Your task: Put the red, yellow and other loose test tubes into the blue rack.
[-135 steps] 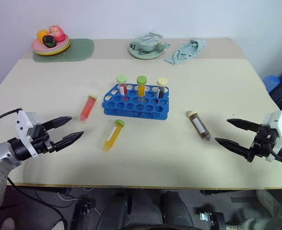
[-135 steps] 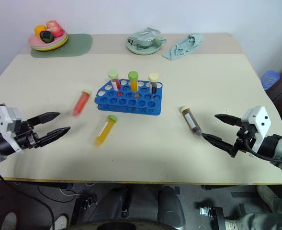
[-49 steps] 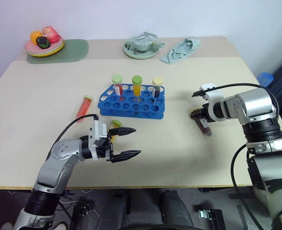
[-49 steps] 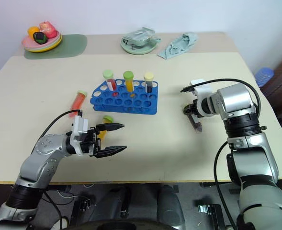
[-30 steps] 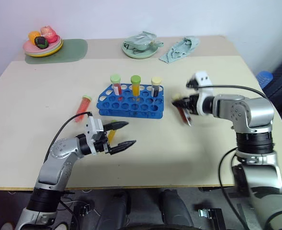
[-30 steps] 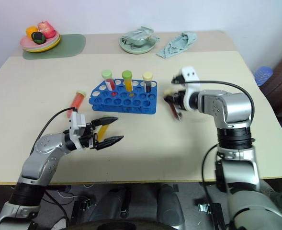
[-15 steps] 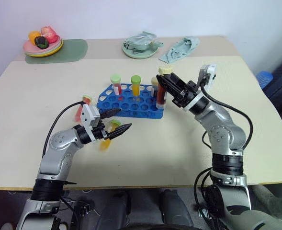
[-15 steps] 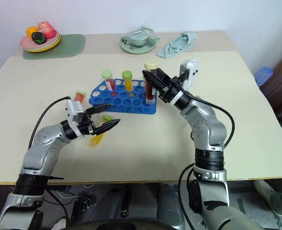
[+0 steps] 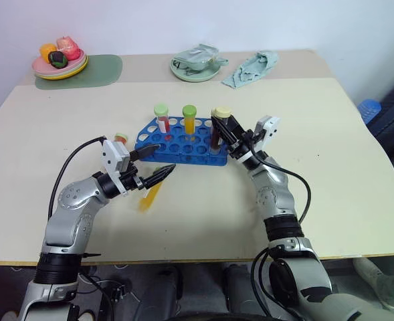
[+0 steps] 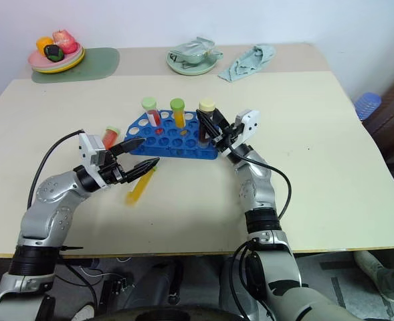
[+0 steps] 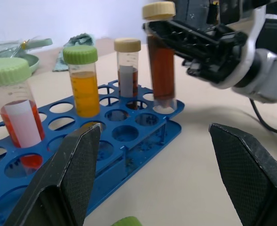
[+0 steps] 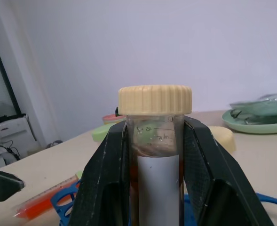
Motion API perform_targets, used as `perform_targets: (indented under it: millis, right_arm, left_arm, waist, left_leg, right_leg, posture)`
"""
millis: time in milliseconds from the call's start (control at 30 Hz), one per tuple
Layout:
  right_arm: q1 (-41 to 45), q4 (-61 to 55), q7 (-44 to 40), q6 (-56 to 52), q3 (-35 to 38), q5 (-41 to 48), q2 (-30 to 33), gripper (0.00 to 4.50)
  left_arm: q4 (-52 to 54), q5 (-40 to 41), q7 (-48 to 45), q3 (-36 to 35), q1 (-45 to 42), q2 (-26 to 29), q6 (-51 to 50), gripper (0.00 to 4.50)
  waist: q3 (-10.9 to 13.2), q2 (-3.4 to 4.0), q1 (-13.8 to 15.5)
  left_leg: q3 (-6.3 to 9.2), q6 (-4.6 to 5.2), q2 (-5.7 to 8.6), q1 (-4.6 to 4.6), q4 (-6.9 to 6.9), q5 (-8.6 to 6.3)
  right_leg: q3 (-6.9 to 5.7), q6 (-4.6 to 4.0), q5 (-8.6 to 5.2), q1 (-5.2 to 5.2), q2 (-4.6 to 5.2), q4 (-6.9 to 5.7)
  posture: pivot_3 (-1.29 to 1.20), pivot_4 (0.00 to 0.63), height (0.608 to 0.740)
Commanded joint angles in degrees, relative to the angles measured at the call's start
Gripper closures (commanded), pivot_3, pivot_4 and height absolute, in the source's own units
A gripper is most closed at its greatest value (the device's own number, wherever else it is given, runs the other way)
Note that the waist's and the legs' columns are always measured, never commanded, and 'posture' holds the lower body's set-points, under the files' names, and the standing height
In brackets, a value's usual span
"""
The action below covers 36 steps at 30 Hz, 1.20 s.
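The surface (image 9: 357, 174) fills most of the frame, with the blue rack (image 9: 183, 142) just above centre, three tubes already upright in its second row from the back. The right gripper (image 9: 225, 134) has its jaws clenched on the brown tube (image 9: 218, 128), upright at the rack's right end; half a second ago it was higher, and further back that tube lay loose at centre right. The left gripper (image 9: 154, 163) hovers released over the yellow tube (image 9: 150, 194), the red tube (image 9: 117, 138) left of the rack. These look light, rigid and slick, so a mid-barrel pinch should suit
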<state>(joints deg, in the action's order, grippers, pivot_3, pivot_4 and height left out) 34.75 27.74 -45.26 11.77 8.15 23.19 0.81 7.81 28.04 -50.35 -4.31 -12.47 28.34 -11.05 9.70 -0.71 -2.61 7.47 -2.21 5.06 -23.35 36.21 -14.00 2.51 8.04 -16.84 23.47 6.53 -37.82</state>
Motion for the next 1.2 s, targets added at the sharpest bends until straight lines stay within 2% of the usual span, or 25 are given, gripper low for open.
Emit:
perform_targets:
  millis: [33, 400, 500, 600, 700, 800, 933, 1067, 1200]
  right_arm:
    - [2.07, 2.58, -0.67, 3.65, -0.28, -0.31, -0.71, 3.34]
    - [3.25, 13.88, -2.02, 16.2, 0.67, -2.33, -0.73, 3.34]
    - [3.49, 16.32, -1.67, 20.17, 1.51, -2.01, -1.28, 2.23]
    - [3.54, 16.71, 0.66, 24.13, 1.73, -3.36, -1.33, 0.73]
    - [2.62, 13.26, 2.31, 25.01, 1.04, -4.88, 0.27, 0.73]
    - [-0.16, 5.37, 2.52, 21.08, -0.27, -4.98, 2.9, 0.73]
    - [-6.91, -11.14, 1.83, 7.9, -2.47, -3.06, 9.63, 0.73]
    - [-14.85, -26.32, -0.81, -5.94, -2.29, 0.99, 19.76, 0.73]
    - [-22.99, -34.75, -7.46, -15.2, 0.1, 4.6, 32.14, 0.73]
  left_arm:
    - [3.6, 1.26, 0.78, -1.99, 0.27, 1.03, -0.93, 0.73]
    - [5.94, 1.73, 1.37, -2.87, 0.89, 1.37, -2.43, 0.73]
    - [6.64, 2.13, 1.88, -2.99, 0.99, 0.93, -2.99, 0.73]
    - [7.5, 3.76, 3.54, -3.62, 0.97, -0.12, -4.18, 0.73]
    - [9.01, 6.14, 7.07, -4.95, 0.96, -1.98, -6.28, 0.73]
    - [13.08, 7.19, 12.81, -5.38, 2.13, -3.25, -10.53, 0.73]
    - [20.37, 9.44, 20.55, -6.65, 4.17, -2.82, -17.99, 0.73]
    - [24.21, 10.82, 26.87, -8.44, 3.75, 0.3, -26.88, 0.73]
    - [25.71, 15.6, 32.23, -10.6, 1.87, 2.43, -36.78, 0.73]
  waist:
    - [0.0, 0.0, -0.06]
    - [-0.01, 0.0, -0.1]
    - [0.0, 0.01, -0.11]
    - [-0.01, 0.01, -0.11]
    - [0.0, 0.01, -0.09]
    - [-0.01, 0.01, 0.0]
    - [-0.01, 0.0, 0.26]
    - [0.0, 0.01, 0.43]
    - [0.0, -0.01, 0.65]
  left_leg:
    - [0.0, 0.0, 0.0, 0.0, 0.0, 0.0]
    - [0.0, -0.05, -0.01, 0.06, 0.01, 0.03]
    - [0.0, -0.06, -0.01, 0.06, 0.01, 0.03]
    - [0.0, -0.06, -0.01, 0.06, 0.01, 0.04]
    - [0.01, -0.08, -0.01, 0.06, 0.02, 0.05]
    - [0.01, -0.09, -0.01, 0.05, 0.02, 0.05]
    - [0.03, -0.08, 0.01, 0.04, 0.05, 0.05]
    - [0.04, 0.09, 0.01, 0.03, 0.02, -0.05]
    - [0.04, 0.22, 0.01, 0.04, 0.03, -0.13]
  right_leg:
    - [0.0, 0.0, 0.0, 0.0, 0.0, -0.01]
    - [0.01, -0.01, 0.0, -0.01, -0.02, -0.1]
    - [0.01, -0.01, 0.0, -0.01, -0.02, -0.1]
    - [0.01, -0.01, 0.0, -0.01, -0.02, -0.11]
    - [0.01, -0.01, 0.0, -0.01, -0.02, -0.12]
    - [0.01, 0.0, 0.0, 0.0, -0.01, -0.13]
    - [0.01, 0.0, 0.0, -0.02, 0.0, -0.13]
    - [0.02, -0.01, -0.02, -0.03, -0.01, -0.11]
    - [0.01, -0.01, -0.02, -0.07, -0.02, -0.09]
  posture:
    - [0.0, 0.15, 0.74]
    - [0.0, 0.15, 0.74]
    - [0.0, 0.15, 0.74]
    - [0.0, 0.15, 0.74]
    - [0.0, 0.15, 0.74]
    - [0.0, 0.15, 0.74]
    - [0.0, 0.15, 0.74]
    - [0.0, 0.15, 0.74]
    - [0.0, 0.15, 0.74]
